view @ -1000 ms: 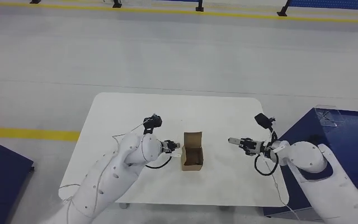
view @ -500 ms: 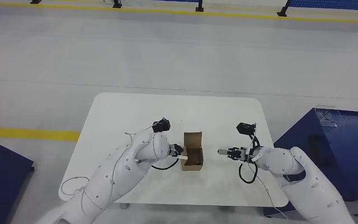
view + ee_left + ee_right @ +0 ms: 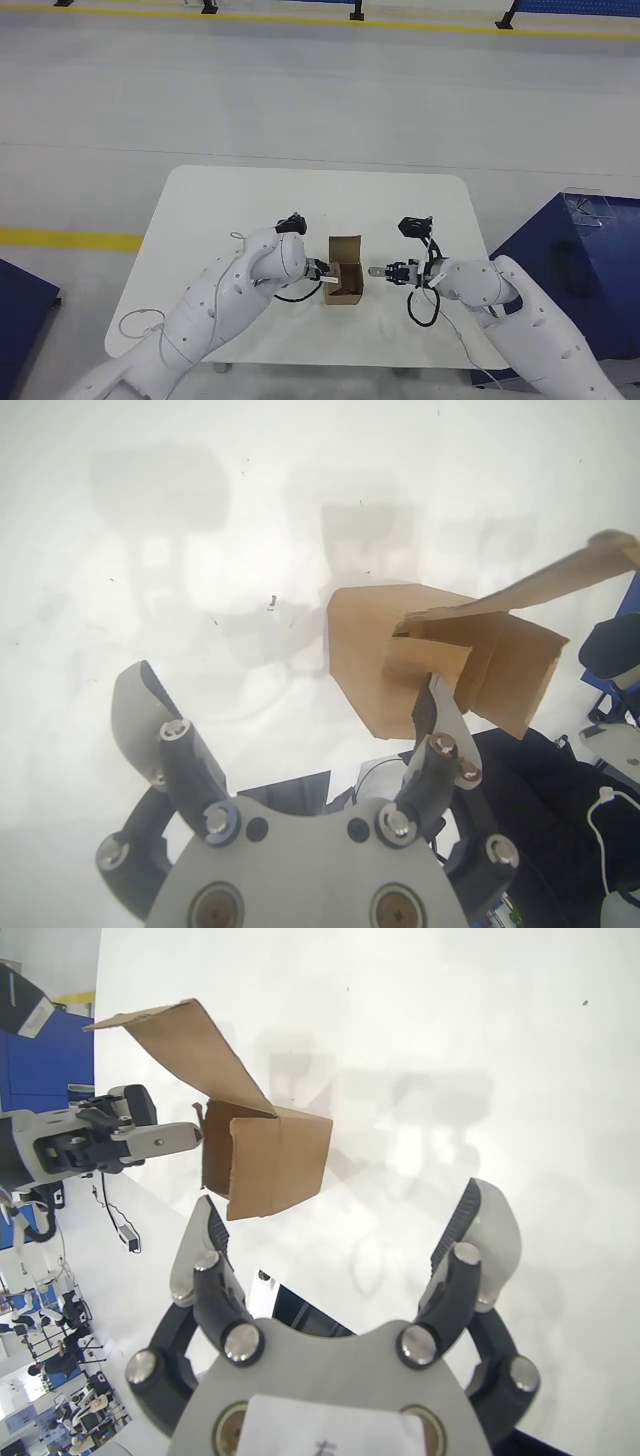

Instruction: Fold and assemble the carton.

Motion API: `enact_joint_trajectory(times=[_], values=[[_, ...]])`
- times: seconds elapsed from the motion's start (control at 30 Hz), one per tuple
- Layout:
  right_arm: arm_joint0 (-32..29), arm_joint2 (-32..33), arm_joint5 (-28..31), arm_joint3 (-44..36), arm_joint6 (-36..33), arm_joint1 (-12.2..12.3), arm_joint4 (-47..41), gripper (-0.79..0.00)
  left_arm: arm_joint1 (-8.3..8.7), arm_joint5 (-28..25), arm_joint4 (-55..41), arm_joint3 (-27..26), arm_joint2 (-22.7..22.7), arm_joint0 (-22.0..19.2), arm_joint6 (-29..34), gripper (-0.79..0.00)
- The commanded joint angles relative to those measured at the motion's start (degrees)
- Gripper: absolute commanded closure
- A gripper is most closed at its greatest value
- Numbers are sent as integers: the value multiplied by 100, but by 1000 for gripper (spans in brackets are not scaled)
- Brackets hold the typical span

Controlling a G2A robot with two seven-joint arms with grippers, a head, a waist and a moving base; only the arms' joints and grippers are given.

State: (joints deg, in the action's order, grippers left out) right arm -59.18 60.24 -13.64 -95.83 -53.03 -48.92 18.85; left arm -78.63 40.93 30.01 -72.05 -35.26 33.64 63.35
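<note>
Left gripper (image 3: pixel 282 675) with jaws spread wide and nothing held between them. One fingertip (image 3: pixel 440 710) right at the small side flap (image 3: pixel 425 660) on the left side of the carton (image 3: pixel 344 278), touching it as far as can be seen. The other finger well off from the carton, over bare counter (image 3: pixel 240 205).

Right gripper (image 3: pixel 340 1193) also with jaws wide apart and nothing inside. Placed near the right side of the carton, with a narrow gap between and no contact. One finger close to a corner of the carton, the other farther out from it.

Between the two grippers, the carton itself: brown cardboard, standing upright on the counter, top open and dark inside. Large lid flap (image 3: pixel 190 1058) raised at the far side of the carton and leaning outward, away from the robot.

White counter under the carton, with more free surface on the carton's far side than on its near side. Well to the right of the carton, past the counter edge, a blue cabinet (image 3: pixel 570 240). Well to the left of the carton, on the grey floor, a yellow line (image 3: pixel 70 240).
</note>
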Motion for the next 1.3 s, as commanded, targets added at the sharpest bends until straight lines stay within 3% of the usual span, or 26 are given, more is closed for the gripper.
enact_joint_trajectory(times=[0.0, 0.7, 1.27], values=[[16, -51, -35, -22, 12, -13, 131, -785, -28, 0, -14, 65, 21, -24, 0, -785], [200, -405, -388, 214, 218, -216, 685, -785, -253, -66, -232, 548, 61, -99, 9, -785], [788, -1294, -517, 853, 394, -628, 1162, -785, -207, -58, -202, 482, -210, 83, -8, -785]])
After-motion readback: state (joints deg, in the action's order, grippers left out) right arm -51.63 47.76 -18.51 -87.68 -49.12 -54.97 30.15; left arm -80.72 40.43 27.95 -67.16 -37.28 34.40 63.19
